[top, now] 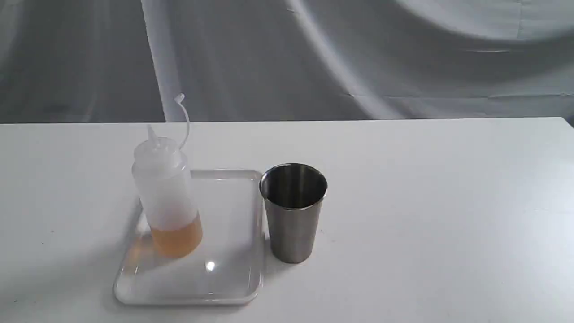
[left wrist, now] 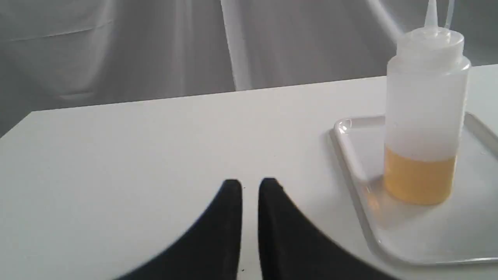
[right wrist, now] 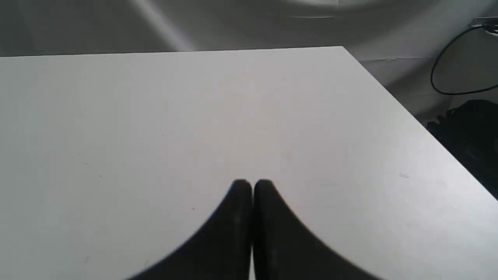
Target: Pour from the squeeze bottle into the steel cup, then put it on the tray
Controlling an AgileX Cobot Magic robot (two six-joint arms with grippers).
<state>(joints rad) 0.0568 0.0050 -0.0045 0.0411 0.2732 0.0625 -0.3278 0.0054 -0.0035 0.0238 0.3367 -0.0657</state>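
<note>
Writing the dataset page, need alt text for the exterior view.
A translucent squeeze bottle with amber liquid at the bottom and its cap off stands upright on a shallow clear tray on a white table. A steel cup stands on the table close beside the tray's right edge.

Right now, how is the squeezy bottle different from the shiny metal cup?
The squeeze bottle is cloudy plastic; the steel cup is shiny metal. The squeeze bottle stands on the tray, the steel cup on the table beside it. The squeeze bottle is taller, with a pointed nozzle; the steel cup is shorter, with a wide open rim. Orange liquid shows through the squeeze bottle; the steel cup looks dark inside. Both stand upright.
</note>
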